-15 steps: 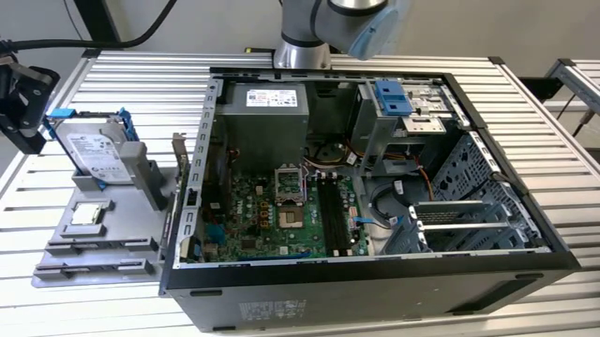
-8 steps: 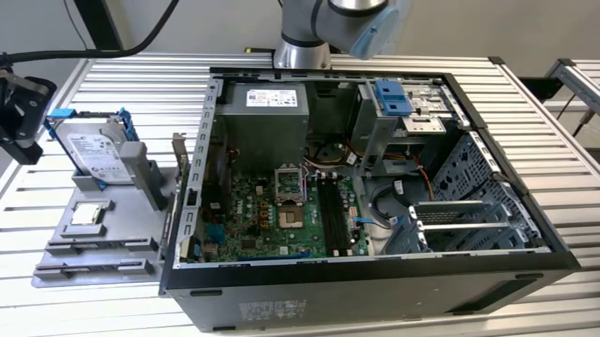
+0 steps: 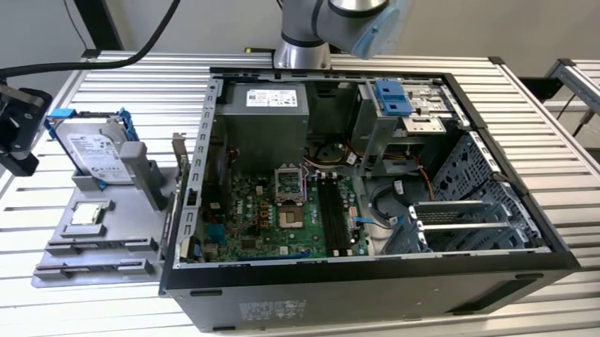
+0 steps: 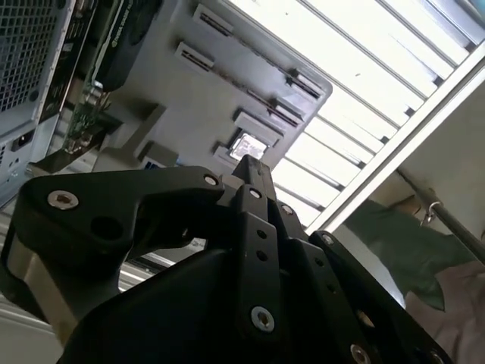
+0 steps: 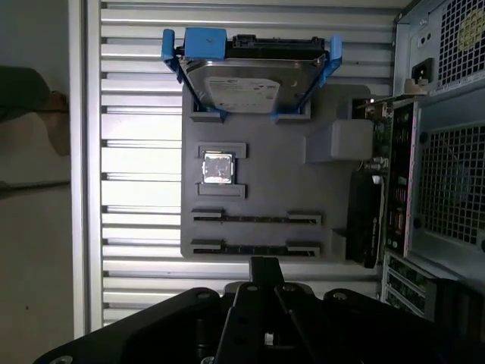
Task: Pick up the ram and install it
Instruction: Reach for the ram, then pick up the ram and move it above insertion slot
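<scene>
Nearby, hard drive (image 5: 250,80), processor (image 5: 218,167), computer case (image 5: 447,189) beside ram (image 5: 256,218), end effector (image 5: 265,264) apart

- We see a blue-framed hard drive (image 3: 94,149) propped in a grey holder (image 3: 126,223).
- A square silver processor chip (image 3: 86,213) sits near it.
- An open computer case (image 3: 375,288) lies beside them on the worktop (image 3: 140,77).

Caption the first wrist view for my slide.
Gripper hovers near gray tray holding two ram sticks, a processor and a blue-framed hard drive.
</scene>
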Robot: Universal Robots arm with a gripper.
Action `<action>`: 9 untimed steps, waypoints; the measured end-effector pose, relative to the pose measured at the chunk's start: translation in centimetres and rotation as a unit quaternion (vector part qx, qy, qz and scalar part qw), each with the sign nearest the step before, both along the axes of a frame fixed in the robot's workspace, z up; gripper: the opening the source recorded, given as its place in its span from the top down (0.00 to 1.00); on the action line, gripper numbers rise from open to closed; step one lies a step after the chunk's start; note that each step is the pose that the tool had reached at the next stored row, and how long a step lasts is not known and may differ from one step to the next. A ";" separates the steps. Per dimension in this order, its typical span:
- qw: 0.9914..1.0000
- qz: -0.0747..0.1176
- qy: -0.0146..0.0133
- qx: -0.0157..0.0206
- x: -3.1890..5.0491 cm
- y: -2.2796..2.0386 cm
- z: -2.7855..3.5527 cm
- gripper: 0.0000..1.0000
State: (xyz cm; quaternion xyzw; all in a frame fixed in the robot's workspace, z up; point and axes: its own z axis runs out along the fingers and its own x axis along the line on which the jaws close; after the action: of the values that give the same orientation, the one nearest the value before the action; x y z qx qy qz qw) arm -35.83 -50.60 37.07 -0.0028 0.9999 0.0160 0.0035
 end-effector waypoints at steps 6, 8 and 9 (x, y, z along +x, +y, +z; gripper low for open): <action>1.000 0.000 0.000 0.000 0.00 -0.01 0.00 1.00; 1.000 0.000 0.000 0.000 0.00 -0.01 0.00 1.00; 1.000 0.000 0.000 0.000 0.00 -0.01 0.00 1.00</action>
State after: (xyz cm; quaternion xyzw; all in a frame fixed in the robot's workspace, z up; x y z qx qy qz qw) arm -35.82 -50.60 37.08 -0.0026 0.9999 0.0160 0.0035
